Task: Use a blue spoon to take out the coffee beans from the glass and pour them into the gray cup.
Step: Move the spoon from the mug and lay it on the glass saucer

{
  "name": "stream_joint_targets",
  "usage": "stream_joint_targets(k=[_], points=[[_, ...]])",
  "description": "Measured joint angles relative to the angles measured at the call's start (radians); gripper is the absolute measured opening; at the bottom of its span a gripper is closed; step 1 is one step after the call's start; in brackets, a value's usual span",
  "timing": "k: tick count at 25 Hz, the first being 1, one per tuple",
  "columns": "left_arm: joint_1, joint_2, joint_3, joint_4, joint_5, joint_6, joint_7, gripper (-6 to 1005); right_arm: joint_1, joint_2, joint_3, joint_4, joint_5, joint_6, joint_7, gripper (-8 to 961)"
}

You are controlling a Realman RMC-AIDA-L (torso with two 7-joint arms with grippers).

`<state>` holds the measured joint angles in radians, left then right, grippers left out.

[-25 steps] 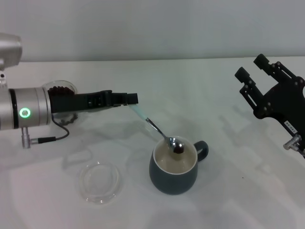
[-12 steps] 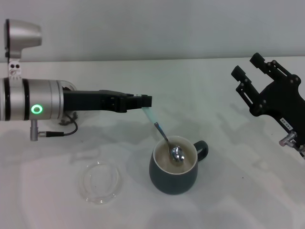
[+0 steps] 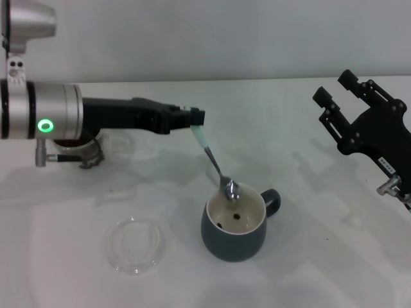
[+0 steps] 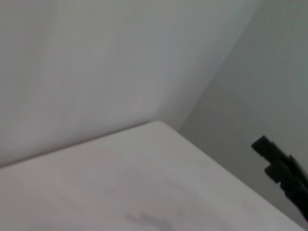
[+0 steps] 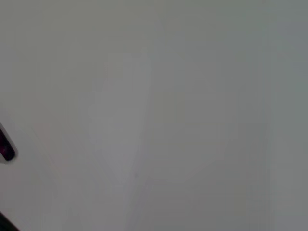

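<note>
My left gripper (image 3: pixel 196 118) reaches in from the left, shut on the pale handle of the blue spoon (image 3: pixel 215 160). The spoon hangs steeply, its silver bowl just above the far rim of the gray cup (image 3: pixel 234 240). No beans show in the bowl. A few coffee beans (image 3: pixel 236 217) lie on the cup's cream bottom. The glass (image 3: pixel 88 153) stands at the far left, mostly hidden under my left arm, with a dark patch of beans inside. My right gripper (image 3: pixel 338 88) hangs open at the right, well away from the cup, holding nothing.
A shallow clear glass dish (image 3: pixel 133 246) lies on the white table (image 3: pixel 308 256) to the left of the cup, near the front. The left wrist view shows bare table, the wall and my right gripper (image 4: pixel 281 168) far off.
The spoon has tipped from lying low over the cup to hanging steeply. The beans it carried now lie inside the cup. My left arm has rolled and risen slightly.
</note>
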<state>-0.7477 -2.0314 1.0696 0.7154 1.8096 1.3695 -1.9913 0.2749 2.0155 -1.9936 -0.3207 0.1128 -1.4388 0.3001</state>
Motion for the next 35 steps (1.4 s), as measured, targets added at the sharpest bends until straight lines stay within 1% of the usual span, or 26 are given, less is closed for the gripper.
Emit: stream_joint_targets(k=[3,8,10,11,14,19,22,25,30,31,35], points=[[0.008,0.007,-0.018,0.027,-0.019,0.023,-0.013,127,0.004,0.000,0.006,0.000,0.001,0.001,0.001,509],[0.028,0.027,-0.105,0.043,-0.049,0.096,-0.051,126,0.010,0.000,0.006,0.000,0.001,0.004,0.004,509],[0.046,0.036,-0.121,0.044,-0.050,0.103,-0.065,126,0.010,0.000,0.006,0.000,0.001,0.004,0.004,509],[0.065,0.044,-0.125,0.043,-0.050,0.103,-0.074,126,0.010,0.000,0.006,0.000,0.001,0.004,0.004,509],[0.112,0.058,-0.132,0.035,-0.048,0.103,-0.081,127,0.010,0.000,0.006,0.000,0.001,0.004,0.004,509],[0.221,0.073,-0.174,0.033,-0.045,0.104,-0.073,127,0.010,0.000,0.006,0.000,0.014,0.004,0.004,509],[0.272,0.083,-0.176,0.033,-0.051,0.111,-0.066,126,0.010,0.000,0.006,0.003,0.029,0.004,0.004,509],[0.316,0.085,-0.176,0.032,-0.051,0.125,-0.062,126,0.010,0.000,0.006,0.007,0.047,0.004,0.004,509],[0.368,0.087,-0.178,0.008,-0.051,0.140,-0.056,127,0.008,0.000,0.003,0.008,0.062,0.010,0.004,509],[0.384,0.092,-0.180,-0.011,-0.051,0.140,-0.045,127,0.007,0.000,0.002,0.008,0.064,0.013,0.004,509],[0.393,0.097,-0.194,-0.053,-0.049,0.140,-0.025,127,0.002,0.000,-0.001,0.008,0.067,0.016,0.004,509]])
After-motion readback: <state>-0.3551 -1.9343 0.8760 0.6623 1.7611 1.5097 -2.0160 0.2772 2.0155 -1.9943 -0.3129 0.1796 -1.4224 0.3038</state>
